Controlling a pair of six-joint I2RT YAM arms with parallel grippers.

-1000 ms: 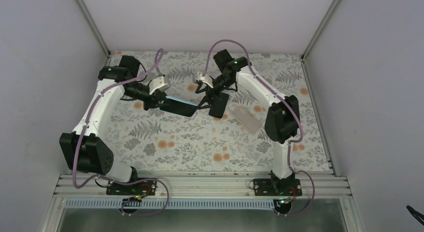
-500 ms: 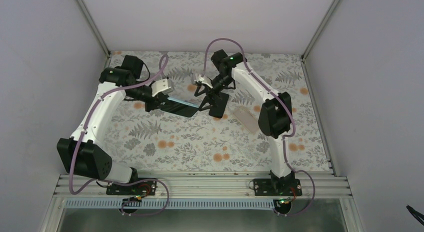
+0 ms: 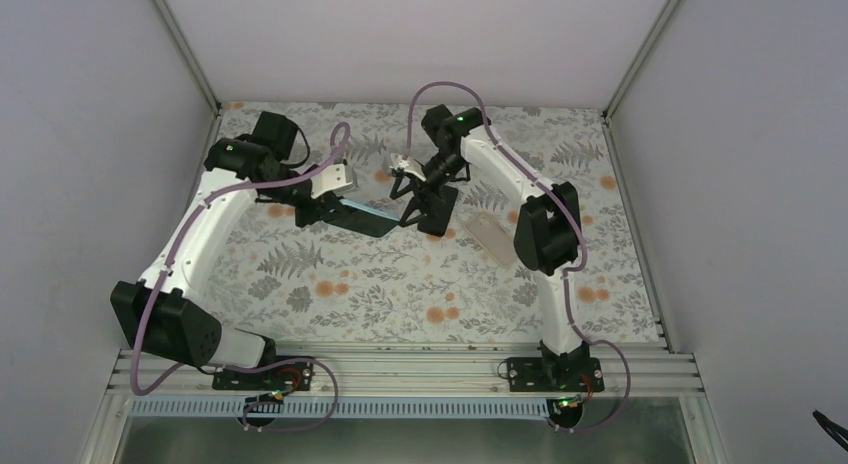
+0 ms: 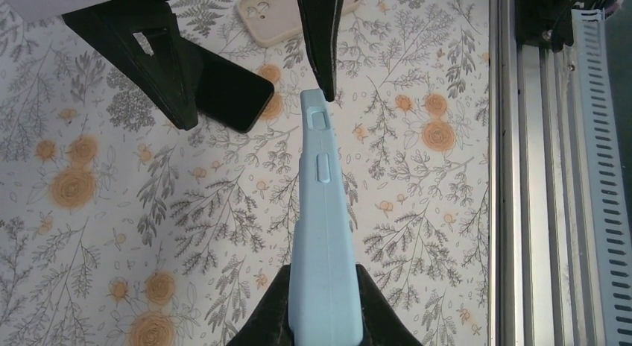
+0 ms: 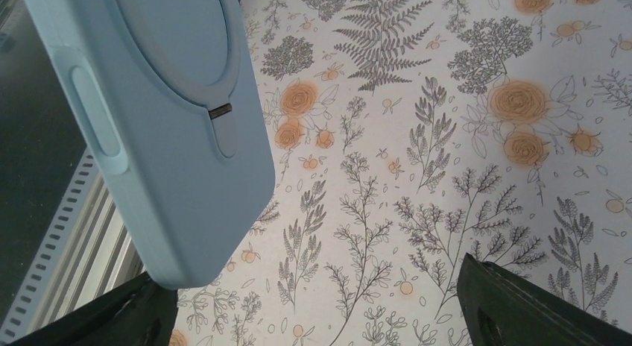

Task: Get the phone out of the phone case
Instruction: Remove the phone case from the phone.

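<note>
Fingers [image 4: 272, 316] of the left gripper [image 4: 323, 305] clamped on the near end of the light blue phone case [image 4: 322, 204], one pad per flat face; edge-on to that wrist cam, side buttons facing up; looks lifted off the floral table [image 4: 186, 212], though can't swear to it. Fingers [image 5: 522, 301] of the right gripper [image 5: 305, 282] spread wide, holding nothing, hanging right by the free end of the case; no contact as far as can be told. No sign of the phone [image 3: 360, 220] coming out yet; dark face just showing from the top cam.

Handling-wise, guessing rubbery silicone for the case: light, grippy, bendy at the lip. Stiff glass slab inside, slick and crackable; so no hard squeeze across the screen. Would use the left pinch as the anchor; then hook a right fingertip under a corner lip at the free end and peel the rim back, corner first, rather than yanking the whole thing straight. Worth steering clear of the ring stand [image 5: 222, 121] on the back; probably flips out if snagged.

Also a black slab [image 4: 223, 92] lying flat just past the free end, plus a beige case [image 4: 298, 7] beyond; best not bumped or mixed up.
</note>
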